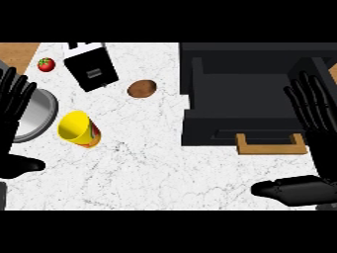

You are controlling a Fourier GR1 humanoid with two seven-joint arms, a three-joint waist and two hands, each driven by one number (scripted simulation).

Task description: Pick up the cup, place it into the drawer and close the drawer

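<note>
A yellow cup (78, 129) with an orange patterned side stands upright on the white marble counter (142, 163), its mouth facing up. The black drawer (247, 106) stands open at the right, its inside dark, with a wooden handle (271, 146) on its front. My left hand (2, 123) is open at the left edge, fingers up, just left of the cup and apart from it. My right hand (324, 133) is open at the right edge, fingers up, over the drawer's right side.
A red tomato (46, 64) sits at the back left. A black boxy appliance (91, 66) stands beside it, and a brown potato (142, 89) lies left of the drawer. A grey metal pot or bowl (38, 116) is partly hidden behind my left hand.
</note>
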